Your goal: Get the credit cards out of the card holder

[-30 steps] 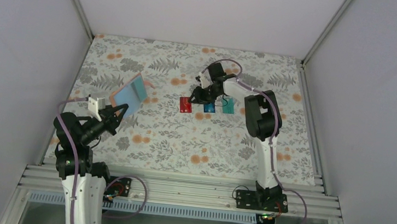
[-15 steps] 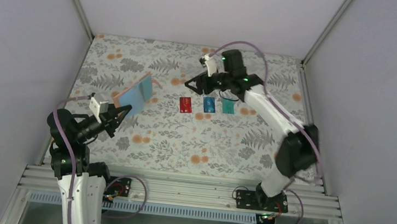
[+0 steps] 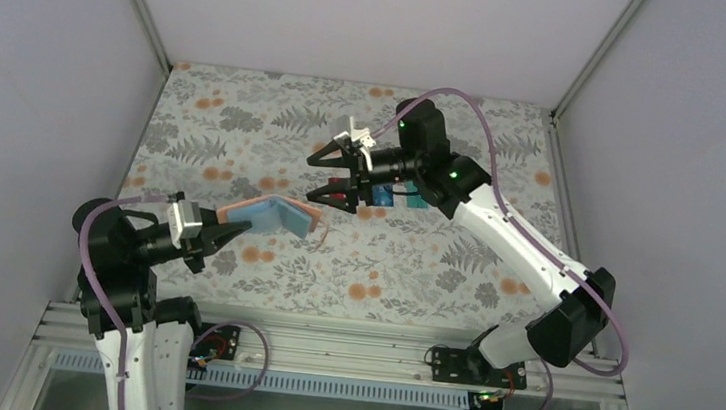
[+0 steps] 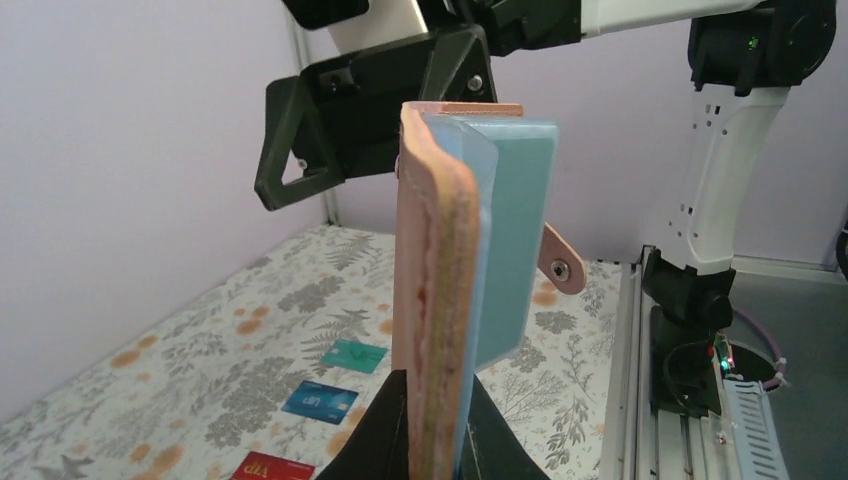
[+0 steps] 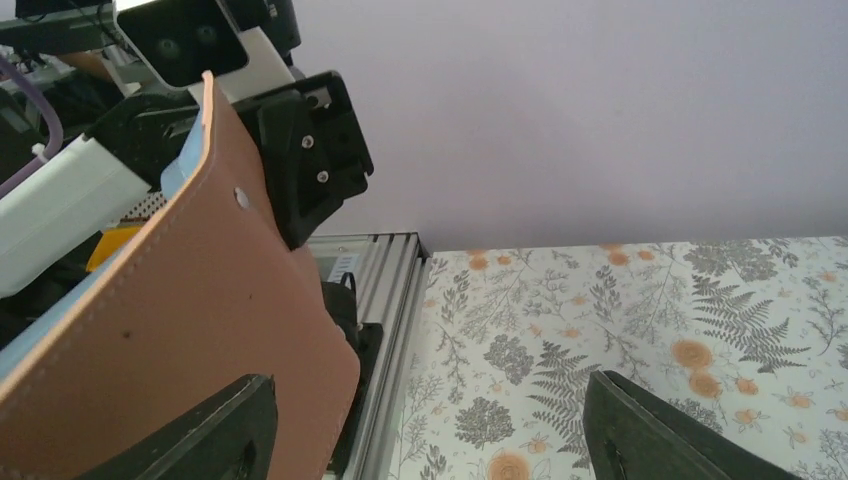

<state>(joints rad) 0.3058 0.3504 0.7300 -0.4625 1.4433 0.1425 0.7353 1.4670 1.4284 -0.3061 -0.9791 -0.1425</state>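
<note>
Cards (image 4: 318, 401) are lying below your spread right gripper (image 3: 313, 177) while your left gripper (image 3: 219, 233) is clamping the card holder (image 3: 277, 217) before it, probably for checking.

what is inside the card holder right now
Only light blue lining shows inside the card holder; no card pokes out. Its pocket depths are hidden. The red card, blue card and teal card lie on the table.

The reddish-brown folding card holder with light blue lining (image 4: 440, 300), pinched in the left gripper (image 3: 221, 233), blocks the way just ahead of the right gripper's (image 3: 313, 178) wide-spread fingers, which hang over the small red card (image 4: 270, 466), blue card (image 4: 318, 401) and teal card (image 4: 354, 355), while the floral table's (image 3: 236, 123) far-left part lies unobstructed.
</note>
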